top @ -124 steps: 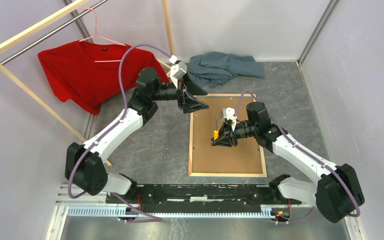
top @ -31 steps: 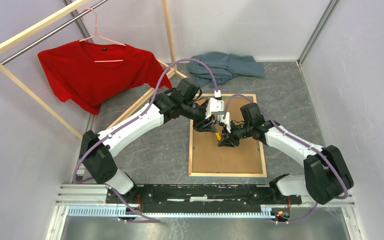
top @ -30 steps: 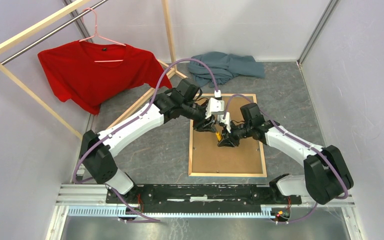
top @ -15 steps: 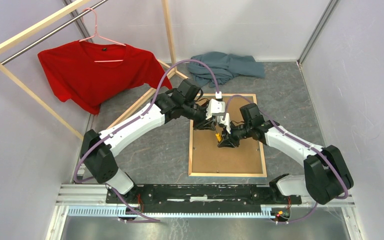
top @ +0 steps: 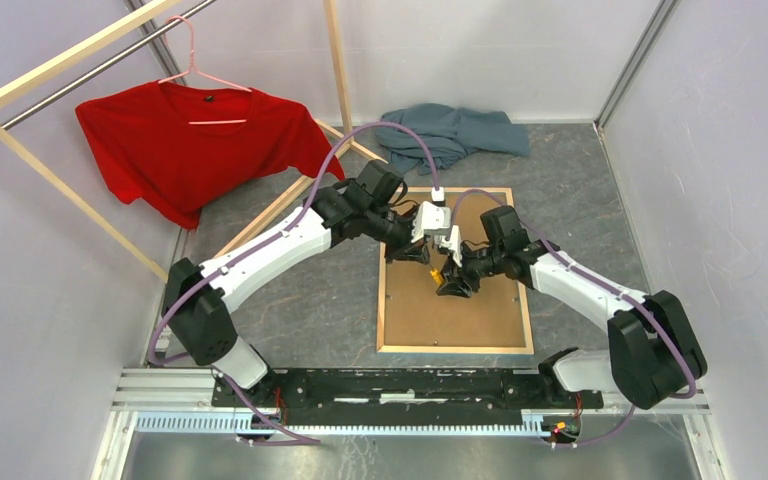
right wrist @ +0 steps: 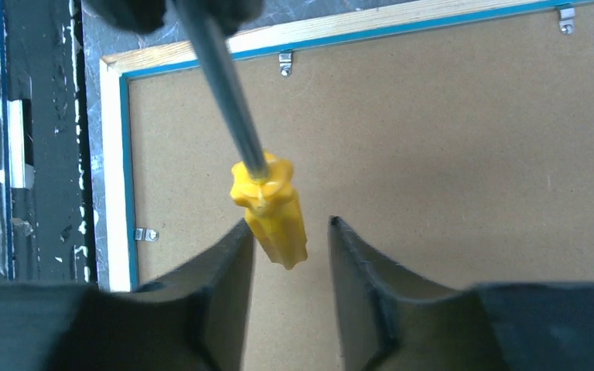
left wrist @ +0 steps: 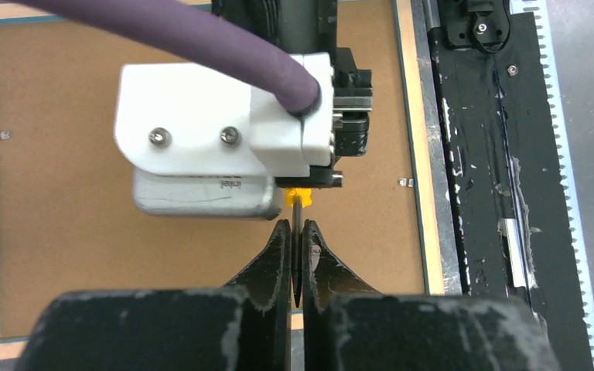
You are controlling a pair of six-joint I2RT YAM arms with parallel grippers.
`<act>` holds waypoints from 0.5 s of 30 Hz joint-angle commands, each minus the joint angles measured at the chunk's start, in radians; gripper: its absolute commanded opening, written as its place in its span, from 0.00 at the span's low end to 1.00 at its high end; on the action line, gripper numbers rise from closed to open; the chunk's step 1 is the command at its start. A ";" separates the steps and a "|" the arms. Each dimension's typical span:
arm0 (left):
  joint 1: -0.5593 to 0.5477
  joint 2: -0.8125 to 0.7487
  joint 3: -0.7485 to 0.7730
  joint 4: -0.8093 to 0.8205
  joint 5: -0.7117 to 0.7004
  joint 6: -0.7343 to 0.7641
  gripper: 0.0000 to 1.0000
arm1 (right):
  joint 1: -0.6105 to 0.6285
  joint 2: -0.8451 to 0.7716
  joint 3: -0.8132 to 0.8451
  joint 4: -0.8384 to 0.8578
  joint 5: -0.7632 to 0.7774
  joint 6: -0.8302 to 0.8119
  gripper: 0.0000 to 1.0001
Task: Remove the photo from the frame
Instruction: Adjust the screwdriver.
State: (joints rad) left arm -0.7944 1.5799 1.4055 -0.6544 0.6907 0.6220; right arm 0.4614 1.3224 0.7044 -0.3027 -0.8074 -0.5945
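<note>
The frame point(top: 381, 300) lies face down mid-table, pale wood edges up, with the brown backing board point(top: 455, 318) filling it. The photo is hidden under the board. Both grippers meet above the board's upper half around a screwdriver point(top: 434, 271). My left gripper point(left wrist: 295, 226) is shut on its thin metal shaft point(left wrist: 297, 239), and the yellow handle point(left wrist: 300, 194) points away towards the right wrist. My right gripper point(right wrist: 288, 224) stands open, with the yellow handle point(right wrist: 272, 209) between its fingers, close to the left one and clear of the right one.
Small metal clips point(right wrist: 146, 233) sit along the frame's inner edge point(right wrist: 128, 154). A red T-shirt point(top: 180, 140) hangs on a wooden rack point(top: 60, 185) at the back left. A grey-blue cloth point(top: 450, 133) lies behind the frame. A black rail point(top: 400, 385) runs along the near edge.
My left gripper has closed onto the screwdriver's shaft. The right gripper's jaws have widened off the yellow handle. Both arms stay over the backing board.
</note>
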 commanded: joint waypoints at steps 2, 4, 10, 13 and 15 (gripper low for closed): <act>-0.004 0.004 0.010 0.000 0.002 0.006 0.02 | -0.040 -0.020 0.059 0.031 -0.062 0.036 0.59; 0.003 -0.007 0.004 0.029 0.010 -0.025 0.02 | -0.069 -0.020 0.066 0.026 -0.102 0.046 0.68; 0.086 -0.056 -0.029 0.248 0.088 -0.279 0.02 | -0.176 -0.055 0.073 0.058 -0.227 0.139 0.92; 0.153 -0.098 -0.081 0.418 0.148 -0.449 0.02 | -0.246 -0.087 0.068 0.146 -0.329 0.273 0.94; 0.182 -0.132 -0.143 0.551 0.185 -0.558 0.02 | -0.275 -0.116 0.042 0.270 -0.384 0.414 0.94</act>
State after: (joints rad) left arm -0.6731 1.5505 1.3315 -0.4072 0.7666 0.3439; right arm 0.2413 1.2743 0.7383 -0.2485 -1.0245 -0.4175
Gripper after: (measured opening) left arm 0.054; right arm 0.942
